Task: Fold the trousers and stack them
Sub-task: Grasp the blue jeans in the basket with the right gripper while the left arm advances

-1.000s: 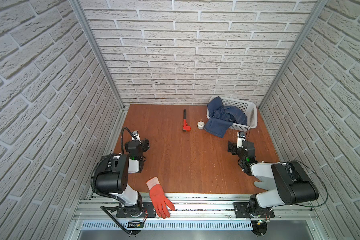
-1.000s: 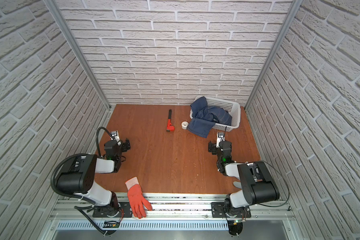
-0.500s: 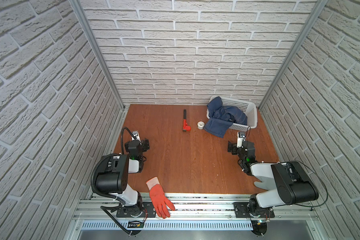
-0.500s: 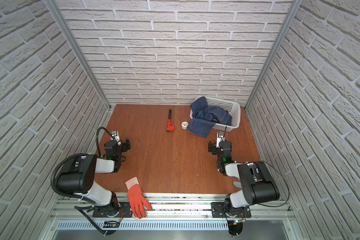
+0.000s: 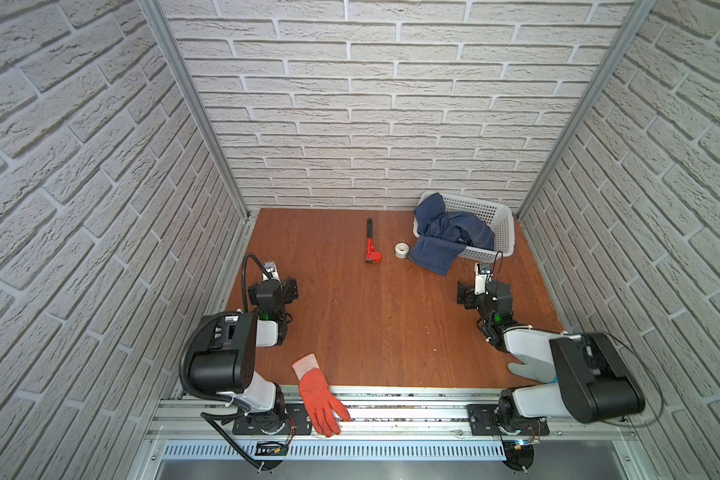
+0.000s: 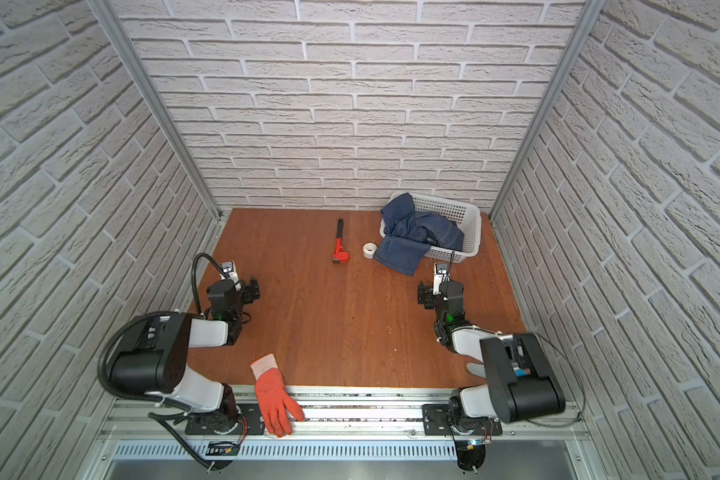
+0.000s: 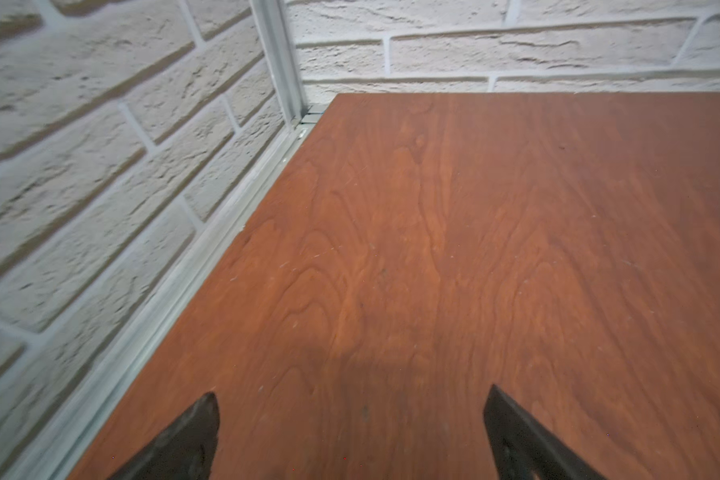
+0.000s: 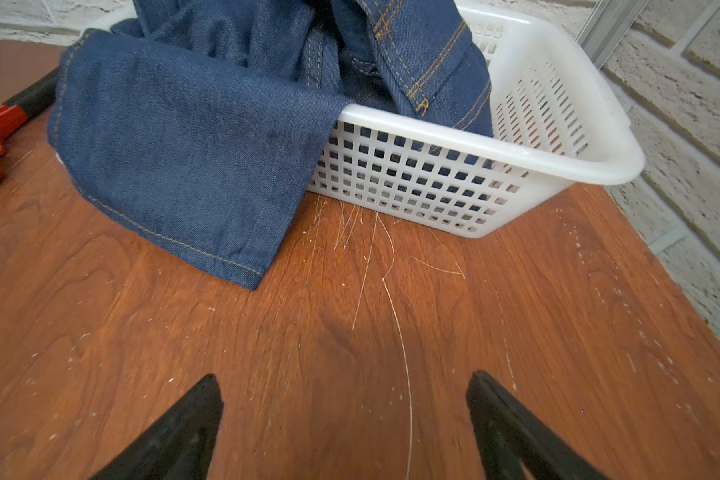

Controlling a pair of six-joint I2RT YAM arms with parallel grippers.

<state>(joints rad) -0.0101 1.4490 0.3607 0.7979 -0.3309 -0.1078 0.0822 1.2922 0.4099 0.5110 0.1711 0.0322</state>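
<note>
The right claw [image 8: 346, 378] has its 2 black fingers wide apart with nothing between them, only the bare brown table [image 8: 558, 311] below. A little way in front of it lies the hem of the trousers [image 8: 192, 137], a pair of dark blue jeans. 1 leg spills over the front rim of the white basket [image 8: 558, 162] and lies flat on the wood. The rest is bunched up inside the basket, which sits in the far right corner by the wall. The claw is near the jeans but not touching them. Just beside the hanging leg is a small white roll [image 5: 401, 250], maybe tape, and near that lies a red and black wrench [image 5: 371, 249]. The left claw [image 7: 352, 395] is over the other side of the table, well apart from the jeans. Its 2 fingers are wide apart too and hold nothing. An orange-red glove [image 5: 319, 395] lies over the near edge, and a grey glove [image 5: 524, 369] peeks out from under the right arm.
</note>
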